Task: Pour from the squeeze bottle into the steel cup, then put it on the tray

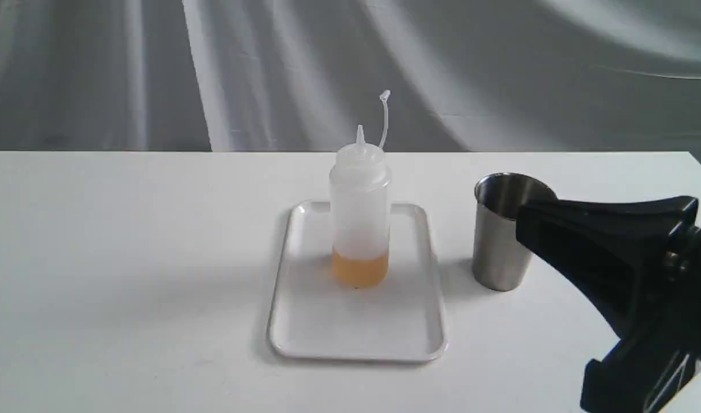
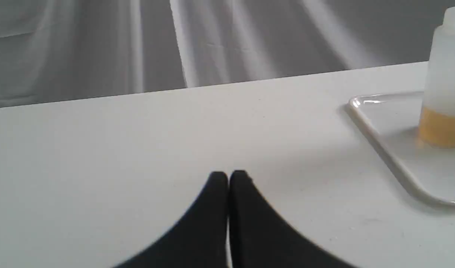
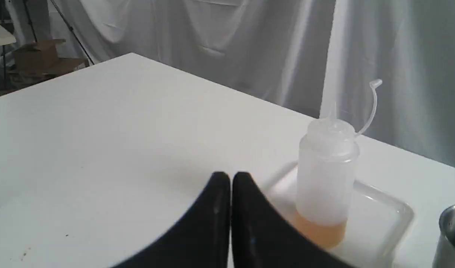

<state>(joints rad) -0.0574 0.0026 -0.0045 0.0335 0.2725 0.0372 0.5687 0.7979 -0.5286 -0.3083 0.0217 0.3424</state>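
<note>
We see the squeeze bottle standing straight up near the middle of the tray, with a little amber liquid at its bottom. Its cap strap sticks up beside the open nozzle. The tray lies flat in the middle of the white table. The steel cup stands on the table just to the right of the tray, not touching it. The right gripper reaches in high from the right side, pointing left, and in the exterior view its black tip covers part of the cup's right side. Its two fingers are pressed together and hold nothing, and they do not touch the cup. The left gripper is held well above the table to the left of the tray. Its fingers are pressed together too, with nothing between them.
</note>
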